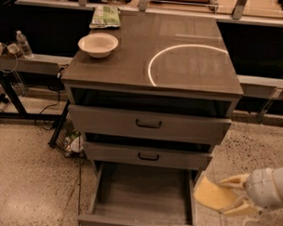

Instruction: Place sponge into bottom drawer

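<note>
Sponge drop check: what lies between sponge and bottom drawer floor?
Camera view: only the right wall of the bottom drawer; the gripper holds the sponge just outside it.
</note>
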Action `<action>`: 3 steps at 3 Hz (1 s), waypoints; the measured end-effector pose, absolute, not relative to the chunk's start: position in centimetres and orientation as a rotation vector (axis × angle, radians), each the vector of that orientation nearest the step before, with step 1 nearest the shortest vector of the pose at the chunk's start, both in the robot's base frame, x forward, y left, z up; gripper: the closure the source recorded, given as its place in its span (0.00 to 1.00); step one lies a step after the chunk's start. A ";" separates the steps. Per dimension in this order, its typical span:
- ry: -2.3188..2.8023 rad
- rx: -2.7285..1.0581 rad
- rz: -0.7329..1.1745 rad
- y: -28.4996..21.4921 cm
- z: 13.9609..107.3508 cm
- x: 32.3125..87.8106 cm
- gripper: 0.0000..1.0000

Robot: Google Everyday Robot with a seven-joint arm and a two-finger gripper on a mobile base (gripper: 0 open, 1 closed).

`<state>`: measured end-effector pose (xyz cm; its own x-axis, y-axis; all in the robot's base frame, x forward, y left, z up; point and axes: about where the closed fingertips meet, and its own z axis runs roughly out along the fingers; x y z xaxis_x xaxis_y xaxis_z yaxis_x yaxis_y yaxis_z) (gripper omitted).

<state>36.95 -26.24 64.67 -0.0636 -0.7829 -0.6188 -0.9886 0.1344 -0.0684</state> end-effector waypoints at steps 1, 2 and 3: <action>1.871 -1.593 0.592 -22.0 60.8 37.8 1.00; 1.831 -1.511 0.650 -17.4 56.4 39.9 1.00; 1.822 -1.349 0.678 -10.6 46.8 47.5 1.00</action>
